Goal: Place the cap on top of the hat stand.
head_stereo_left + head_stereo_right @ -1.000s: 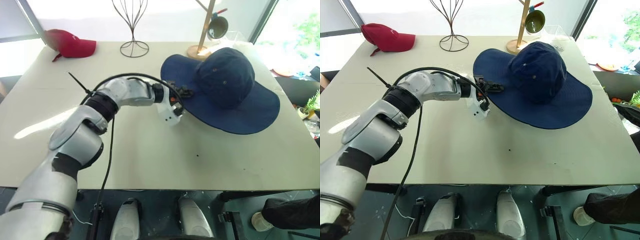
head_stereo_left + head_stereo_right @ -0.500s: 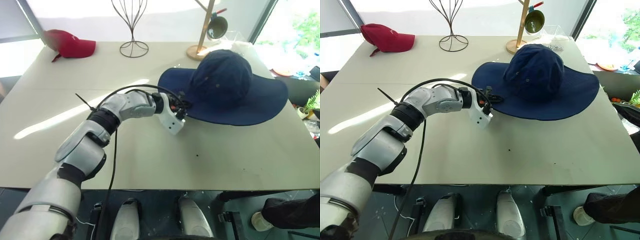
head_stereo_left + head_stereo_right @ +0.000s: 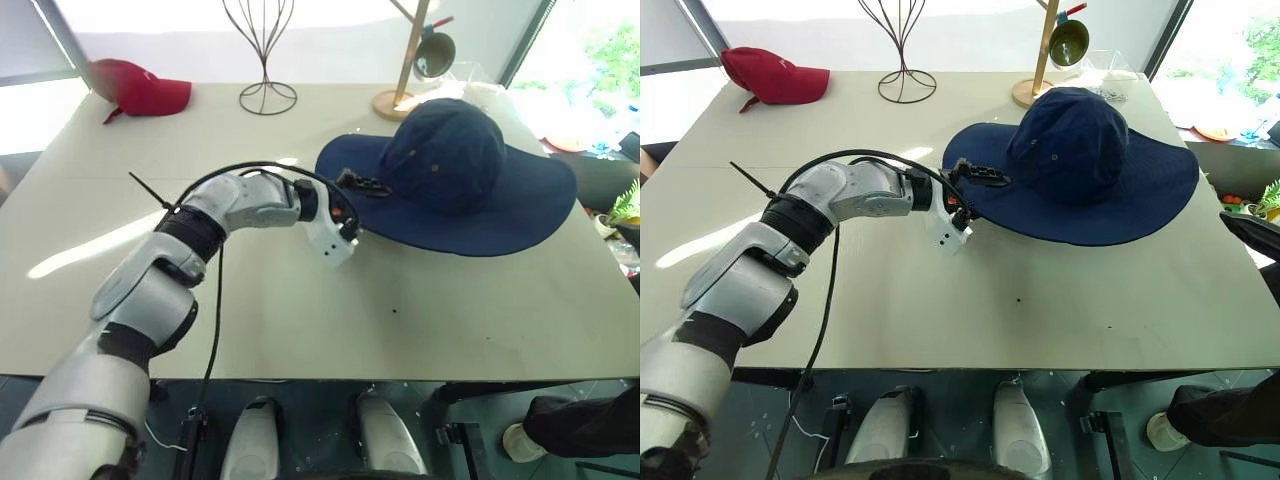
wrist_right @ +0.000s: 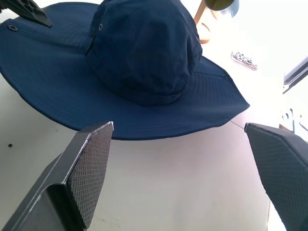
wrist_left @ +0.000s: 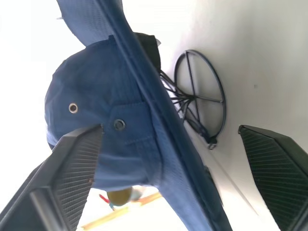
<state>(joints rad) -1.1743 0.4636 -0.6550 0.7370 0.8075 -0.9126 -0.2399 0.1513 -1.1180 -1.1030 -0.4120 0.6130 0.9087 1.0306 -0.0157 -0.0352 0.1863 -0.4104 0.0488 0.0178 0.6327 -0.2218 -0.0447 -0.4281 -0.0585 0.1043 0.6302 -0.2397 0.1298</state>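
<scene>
Fingers (image 5: 72, 163) of both arms spread apart, the cap (image 3: 450, 165) covering the hat stand (image 5: 199, 103) on the pale table (image 3: 300, 320).

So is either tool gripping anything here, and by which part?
Nothing is held. The left tool stands open astride the cap's brim edge, not clamped on it. The right tool is open too, apart from the cap.

From my right wrist I see the cap (image 4: 139, 53) sitting level over the table (image 4: 159, 183), my two fingers (image 4: 86, 168) spread wide apart, and a wooden stand base (image 4: 204, 31) behind the cap.
</scene>
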